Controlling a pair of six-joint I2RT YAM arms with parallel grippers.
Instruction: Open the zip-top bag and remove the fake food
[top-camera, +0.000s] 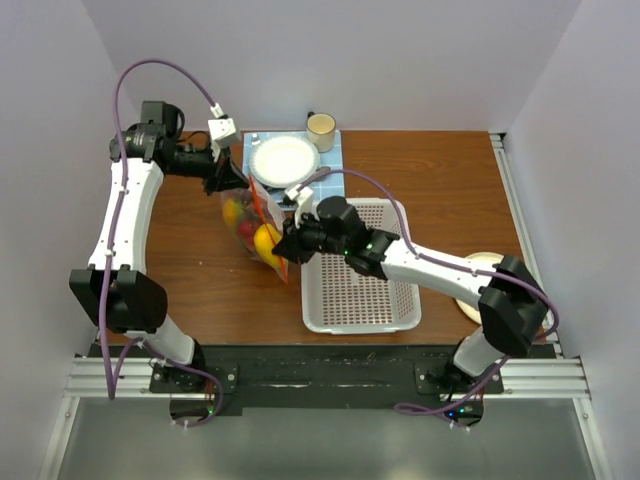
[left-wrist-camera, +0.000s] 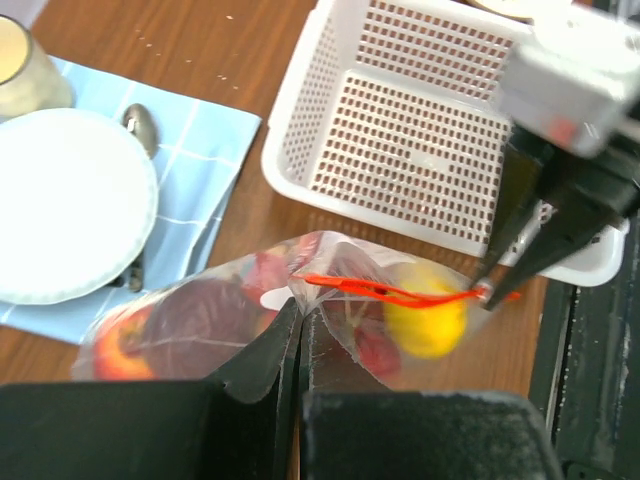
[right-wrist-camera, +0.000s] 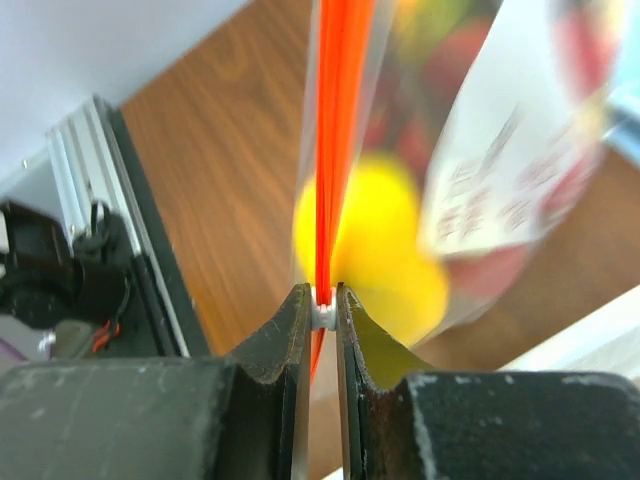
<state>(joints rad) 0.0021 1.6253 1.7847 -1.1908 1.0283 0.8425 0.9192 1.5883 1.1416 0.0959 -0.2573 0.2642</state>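
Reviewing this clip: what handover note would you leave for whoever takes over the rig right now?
Left gripper: shut on the plastic of the zip-top bag.
Right gripper: shut on the white zip slider.
Bag is held between both arms, beside the white basket; fake food inside it.
Done: both grips set.
Left: run the zip open, take the food out.

White left arm (top-camera: 125, 215) and right arm (top-camera: 430, 268), black joints, looping purple cables (top-camera: 160, 65), black wedge-shaped fingers (right-wrist-camera: 270, 350), green lights (top-camera: 371, 240)
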